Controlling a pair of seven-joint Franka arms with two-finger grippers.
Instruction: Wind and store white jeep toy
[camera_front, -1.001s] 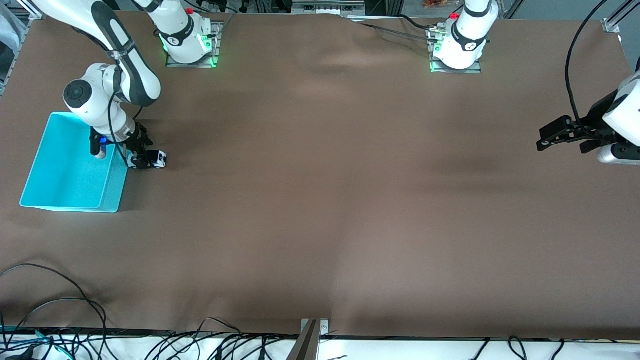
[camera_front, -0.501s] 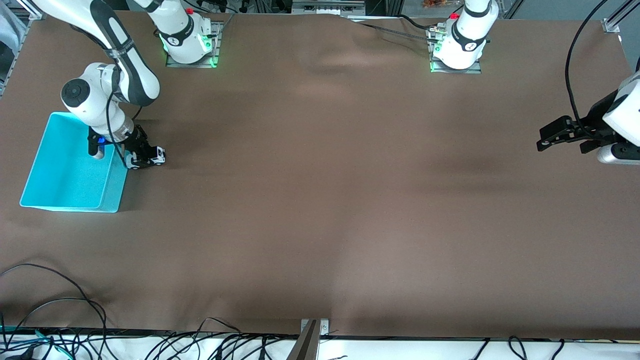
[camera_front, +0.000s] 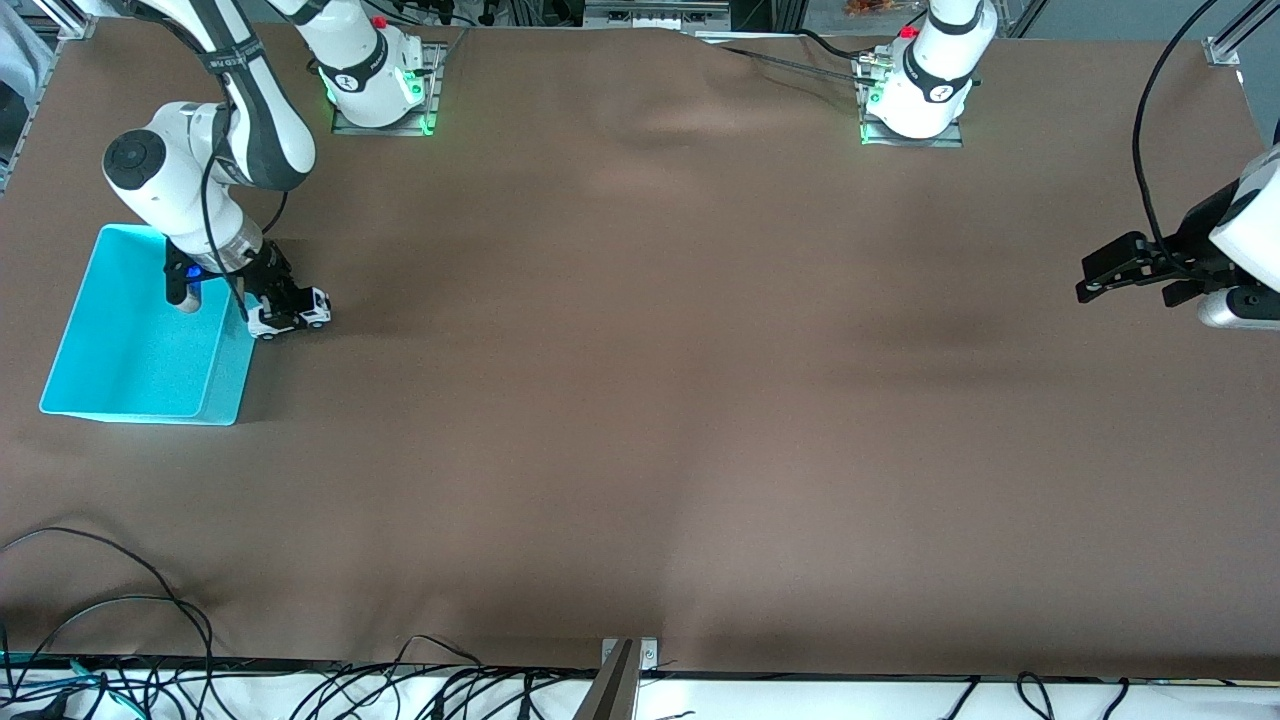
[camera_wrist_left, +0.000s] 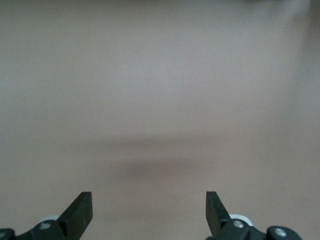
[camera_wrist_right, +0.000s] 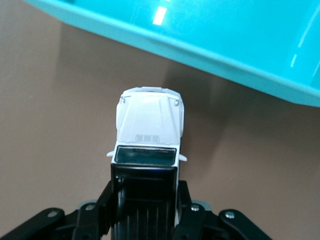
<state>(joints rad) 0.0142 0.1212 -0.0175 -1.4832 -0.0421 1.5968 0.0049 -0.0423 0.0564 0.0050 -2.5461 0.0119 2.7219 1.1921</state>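
Observation:
The white jeep toy (camera_front: 306, 319) is beside the cyan bin (camera_front: 130, 352), next to the wall that faces the table's middle. My right gripper (camera_front: 279, 306) is shut on the toy's black-roofed rear. In the right wrist view the white hood (camera_wrist_right: 149, 125) sticks out past my right gripper (camera_wrist_right: 146, 202), pointing at the bin's wall (camera_wrist_right: 235, 75). The toy looks slightly tilted, and its wheels are clear of the cloth. My left gripper (camera_front: 1108, 271) waits open over the left arm's end of the table. Only brown cloth shows between the fingers of the left gripper (camera_wrist_left: 148, 212).
Brown cloth (camera_front: 660, 380) covers the whole table. The bin holds nothing visible. Loose cables (camera_front: 110, 610) lie along the edge nearest the front camera, and a metal bracket (camera_front: 628, 655) sits at that edge's middle.
My right gripper has shut on the jeep toy. The right arm's wrist has swung a little toward the bin, and the toy has tilted slightly. The left arm has not moved.

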